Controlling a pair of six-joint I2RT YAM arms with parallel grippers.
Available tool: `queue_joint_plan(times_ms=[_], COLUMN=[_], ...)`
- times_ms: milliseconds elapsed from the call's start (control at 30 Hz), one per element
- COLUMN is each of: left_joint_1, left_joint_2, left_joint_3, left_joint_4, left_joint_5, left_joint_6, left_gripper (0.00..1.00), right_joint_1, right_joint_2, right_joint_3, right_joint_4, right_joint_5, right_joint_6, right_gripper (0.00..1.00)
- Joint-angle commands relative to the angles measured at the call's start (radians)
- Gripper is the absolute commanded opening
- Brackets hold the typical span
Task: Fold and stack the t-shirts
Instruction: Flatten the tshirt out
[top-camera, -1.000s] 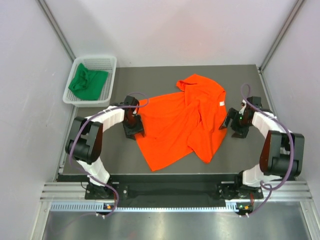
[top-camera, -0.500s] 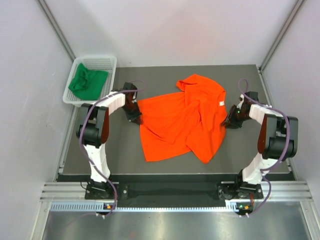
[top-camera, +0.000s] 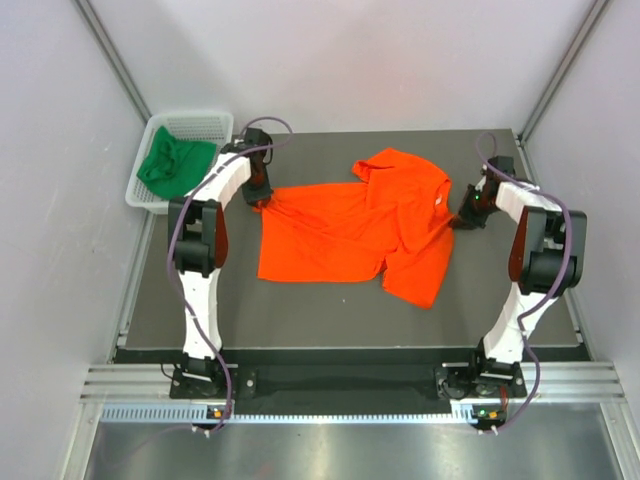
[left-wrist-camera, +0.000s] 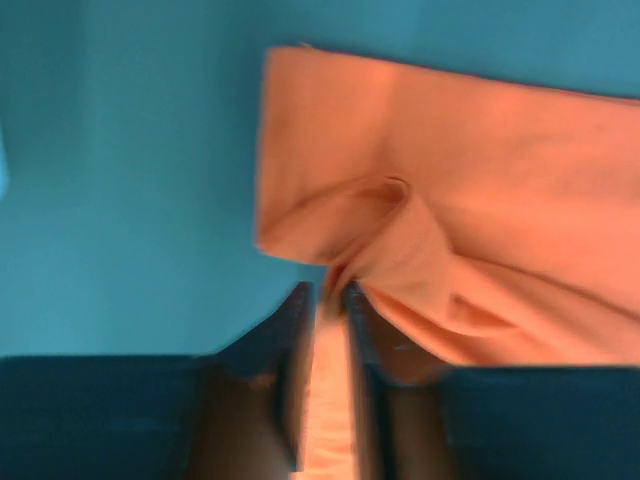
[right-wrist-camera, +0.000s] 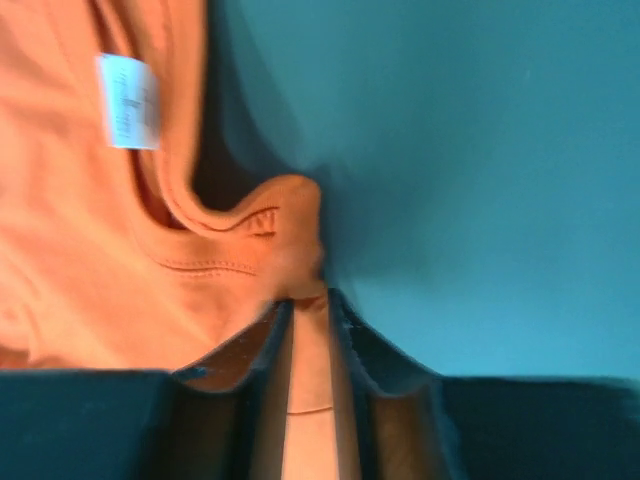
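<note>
The orange t-shirt (top-camera: 350, 230) lies rumpled across the middle of the dark mat, its white label (right-wrist-camera: 127, 100) near the collar. My left gripper (top-camera: 263, 197) is shut on the shirt's far left corner (left-wrist-camera: 330, 250); cloth fills the narrow gap between the fingers (left-wrist-camera: 290, 330). At the shirt's right edge, by the collar (right-wrist-camera: 250, 225), my right gripper (top-camera: 462, 218) is shut on a fold of orange cloth. The dark green t-shirt (top-camera: 175, 165) sits bunched in the white basket (top-camera: 222, 125) at the far left.
The basket stands on the mat's far left corner, close to the left arm. The mat's far edge (top-camera: 380, 133) lies just beyond both grippers. Grey enclosure walls rise on the left, right and back.
Both grippers have closed on the orange shirt's edges and moved toward the far side, dragging it that way and spreading it wider; the lower left part has flattened.
</note>
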Motion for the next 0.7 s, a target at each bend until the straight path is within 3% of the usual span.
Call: queue_joint_plan(times_ms=[0, 33, 267, 400, 567, 667], left_joint_1=[0.009, 0.009, 0.003, 0.001, 0.001, 0.001], left_joint_2=[-0.03, -0.065, -0.35, -0.53, -0.692, -0.777], left_joint_3=[0.029, -0.006, -0.331, -0.529, -0.729, -0.838], left_joint_4=[-0.077, -0.073, -0.001, 0.042, 0.056, 0.09], left_joint_5=[-0.069, -0.064, 0.003, 0.064, 0.138, 0.17], left_joint_6=[0.049, 0.052, 0.025, -0.05, -0.132, -0.192], left_gripper=[0.31, 0.34, 0.37, 0.37, 0.35, 0.36], right_joint_1=[0.026, 0.036, 0.052, 0.052, 0.032, 0.032], right_joint_2=[-0.019, -0.051, -0.292, -0.481, -0.656, -0.714], right_joint_3=[0.084, 0.081, -0.085, -0.22, -0.407, -0.505], right_joint_4=[-0.071, -0.08, -0.088, -0.047, 0.071, 0.084], right_joint_5=[0.076, 0.083, 0.011, -0.053, -0.391, -0.433], right_joint_6=[-0.042, -0.051, -0.034, 0.008, 0.101, 0.177], right_gripper=[0.23, 0.41, 1.0, 1.0, 1.0, 1.0])
